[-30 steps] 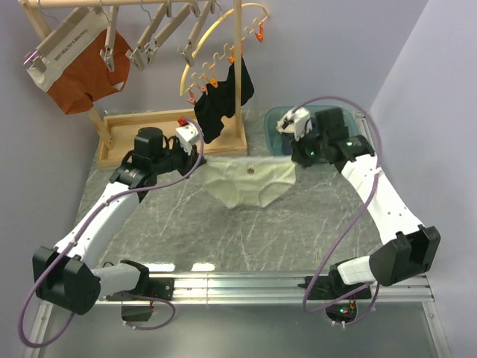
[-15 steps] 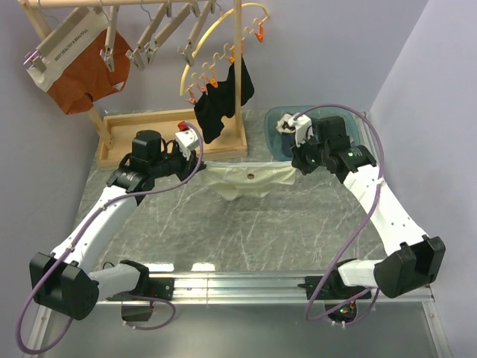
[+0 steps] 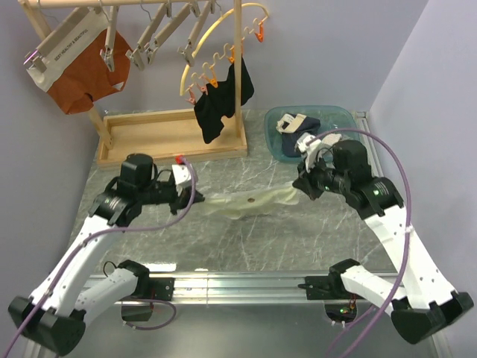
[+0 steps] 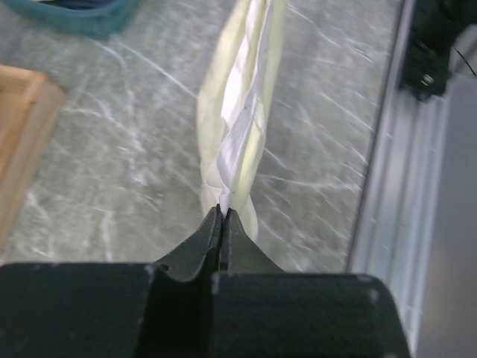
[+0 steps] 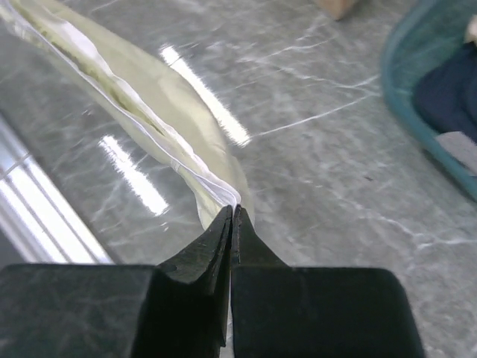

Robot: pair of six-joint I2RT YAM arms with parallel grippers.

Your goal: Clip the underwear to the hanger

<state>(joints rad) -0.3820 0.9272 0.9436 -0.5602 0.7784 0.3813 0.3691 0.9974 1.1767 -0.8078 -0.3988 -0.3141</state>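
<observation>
The underwear (image 3: 253, 201), pale cream-yellow with a small dark spot at its middle, hangs stretched as a narrow band between my two grippers, above the marble table. My left gripper (image 3: 197, 200) is shut on its left waistband end. In the left wrist view the cloth (image 4: 240, 119) runs away from the pinched jaw tips (image 4: 223, 213). My right gripper (image 3: 299, 190) is shut on the right end, where the folded edge (image 5: 141, 89) leads into the tips (image 5: 233, 212). The light-wood bar hangers (image 3: 160, 28) hang from the rack at the top left, far from both grippers.
Rust-orange briefs (image 3: 82, 71) hang clipped at the far left. A curved yellow hoop (image 3: 223, 33) with orange pegs carries a black garment (image 3: 220, 101). The rack's wooden base (image 3: 168, 134) lies behind the left arm. A teal basin (image 3: 317, 119) with clothes is at the back right.
Both grippers have drawn back toward the near edge with the underwear. It has gone from hanging spread out to a taut, narrow band off the table.
</observation>
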